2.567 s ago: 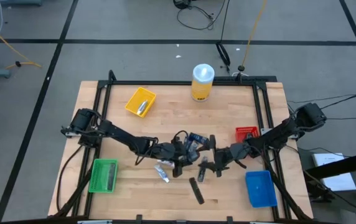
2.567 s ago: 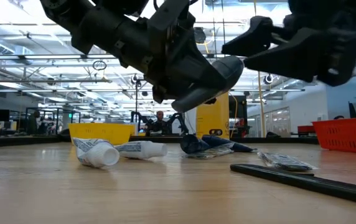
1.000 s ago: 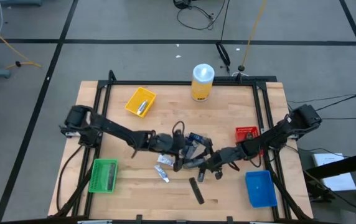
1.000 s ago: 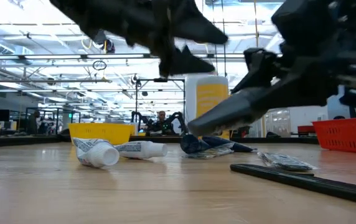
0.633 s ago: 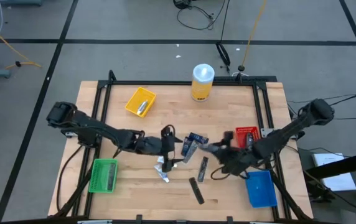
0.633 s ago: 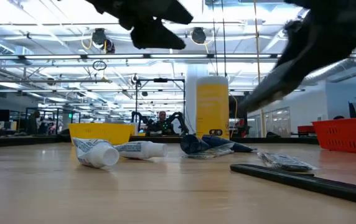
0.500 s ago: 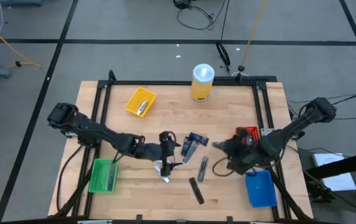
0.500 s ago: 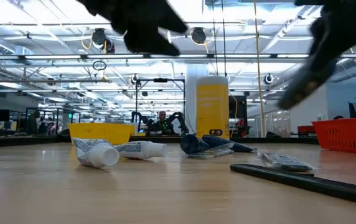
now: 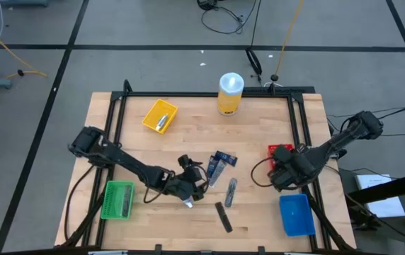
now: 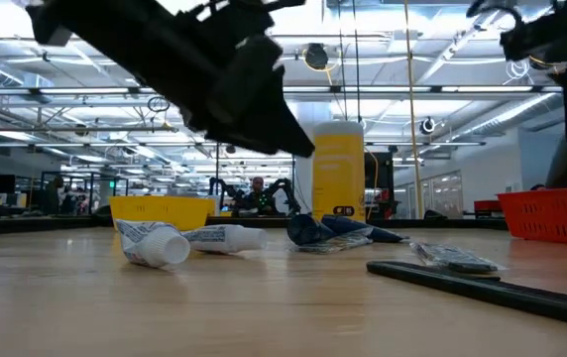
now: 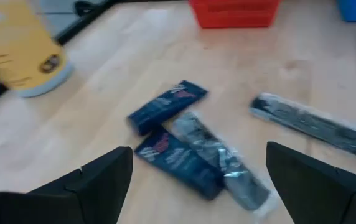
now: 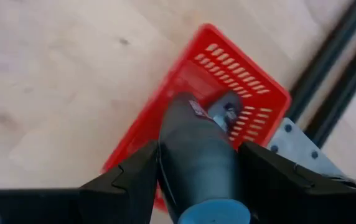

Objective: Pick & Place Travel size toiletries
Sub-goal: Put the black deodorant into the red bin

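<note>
My right gripper [image 12: 196, 168], clamped on a grey tube [image 12: 198, 163], hangs above the red bin [image 12: 243, 93], my left gripper [image 11: 196, 186] spread over the blue sachets [image 11: 168, 134]; releasing off-centre could bounce it out.

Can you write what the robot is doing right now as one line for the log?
right gripper: jaws shut on dark tube, above red bin | left gripper: jaws open, empty, over blue sachets
</note>
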